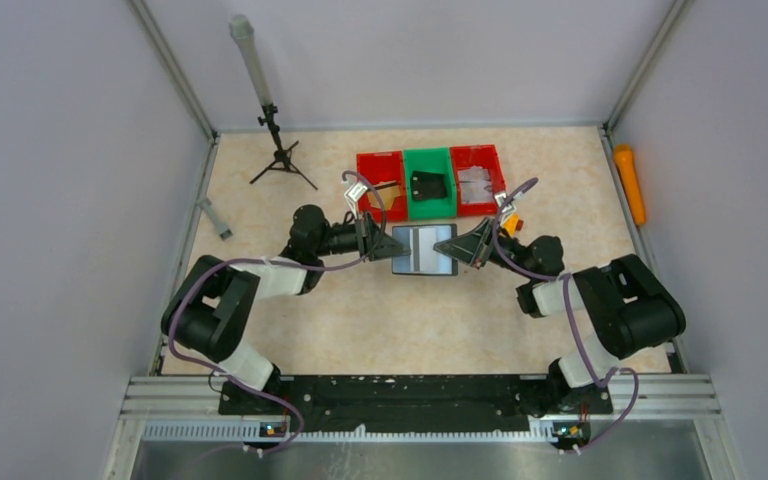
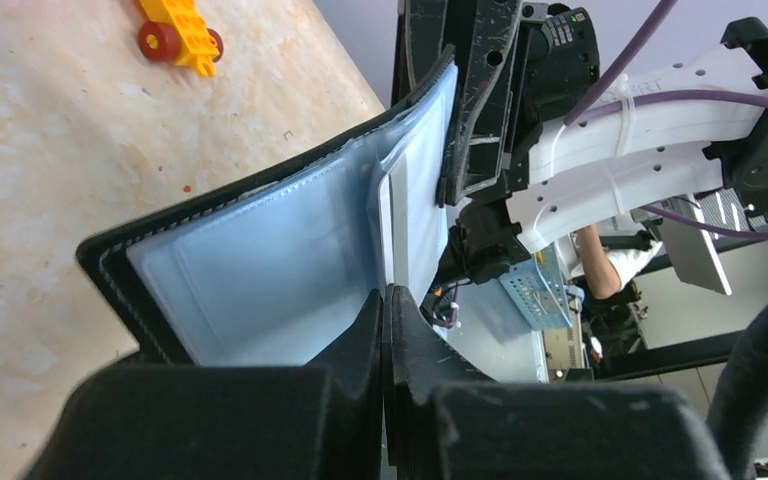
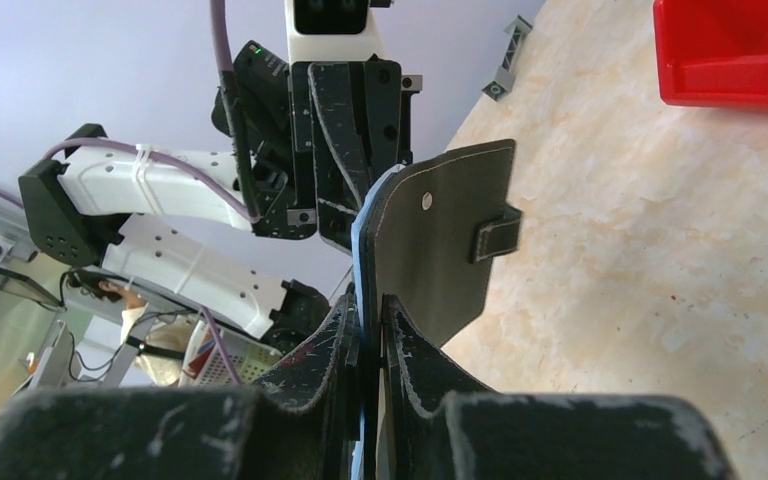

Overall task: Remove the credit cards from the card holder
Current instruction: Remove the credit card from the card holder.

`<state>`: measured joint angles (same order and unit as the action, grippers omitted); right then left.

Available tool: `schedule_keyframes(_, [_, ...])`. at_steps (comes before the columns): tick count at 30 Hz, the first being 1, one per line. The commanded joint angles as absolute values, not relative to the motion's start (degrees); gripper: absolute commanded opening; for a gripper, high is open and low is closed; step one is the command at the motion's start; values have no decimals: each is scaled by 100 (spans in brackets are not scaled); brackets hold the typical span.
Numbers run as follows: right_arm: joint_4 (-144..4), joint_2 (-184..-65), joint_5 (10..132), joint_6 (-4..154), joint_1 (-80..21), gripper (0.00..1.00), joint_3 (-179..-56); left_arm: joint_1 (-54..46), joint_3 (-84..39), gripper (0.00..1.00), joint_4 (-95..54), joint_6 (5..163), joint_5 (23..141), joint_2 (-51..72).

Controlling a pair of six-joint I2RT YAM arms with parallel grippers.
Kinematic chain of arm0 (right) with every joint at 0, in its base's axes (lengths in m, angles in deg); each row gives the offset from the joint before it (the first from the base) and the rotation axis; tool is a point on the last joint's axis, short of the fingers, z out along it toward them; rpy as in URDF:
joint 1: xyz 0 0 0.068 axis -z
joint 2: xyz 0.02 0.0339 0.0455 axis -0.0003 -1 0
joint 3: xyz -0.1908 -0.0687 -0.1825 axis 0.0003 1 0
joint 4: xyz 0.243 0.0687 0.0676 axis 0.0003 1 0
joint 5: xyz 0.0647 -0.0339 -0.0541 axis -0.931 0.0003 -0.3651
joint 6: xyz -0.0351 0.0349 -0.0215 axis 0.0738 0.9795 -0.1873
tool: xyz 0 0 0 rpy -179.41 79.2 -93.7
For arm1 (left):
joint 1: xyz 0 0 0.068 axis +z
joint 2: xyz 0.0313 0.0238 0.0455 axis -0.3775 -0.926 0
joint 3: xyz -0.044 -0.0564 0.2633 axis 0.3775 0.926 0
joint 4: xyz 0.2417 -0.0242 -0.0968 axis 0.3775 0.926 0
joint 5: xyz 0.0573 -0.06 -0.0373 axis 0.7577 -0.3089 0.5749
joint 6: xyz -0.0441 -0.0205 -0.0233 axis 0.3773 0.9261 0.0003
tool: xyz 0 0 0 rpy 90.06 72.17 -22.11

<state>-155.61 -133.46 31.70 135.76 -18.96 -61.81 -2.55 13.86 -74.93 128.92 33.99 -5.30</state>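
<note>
The right jaws are pinching a cover of the open holder (image 1: pixel 423 250), the left jaws are shut at an inner sleeve's edge; no cards are showing out yet.

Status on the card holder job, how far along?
Done: card holder is picked up and spread open, pale sleeves showing. In hand: right claw clamps one cover; left claw is shut at an inner sleeve's edge. Left: no card visibly out yet, so the pulling likely remains.

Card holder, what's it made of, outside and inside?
The card holder looks like black leather or fake leather outside: matte, with pale stitching along the edge. Its inner pockets look like clear, shiny plastic, glinting pale blue.
</note>
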Motion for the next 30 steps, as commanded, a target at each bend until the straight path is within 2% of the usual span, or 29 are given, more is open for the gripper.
schedule_keyframes(1, [-15992, -13154, 3115, 13426, -1820, 0, -6174, -181, 1401, 0, -7460, 12644, 3540, -326])
schedule_keyframes(9, [-16060, -13140, 3101, 13471, -1768, 0, -6160, -173, 1387, 1, -7460, 12656, 3528, -354])
schedule_keyframes(14, [-16274, -13251, 3058, 13615, -1771, 0, -6174, -190, 1460, 31, -8298, 13160, 3335, -555])
schedule_keyframes(16, [-16341, -13302, 3050, 13671, -1775, 0, -6181, -201, 1451, 40, -8538, 13326, 3259, -661])
schedule_keyframes(18, [-16503, -13380, 3021, 13756, -1797, 0, -6190, -228, 1433, 44, -8737, 13463, 3214, -757])
schedule_keyframes(30, [-16714, -13539, 2970, 13874, -1915, 0, -6264, -401, 1207, 40, -8814, 13651, 3091, -1107])
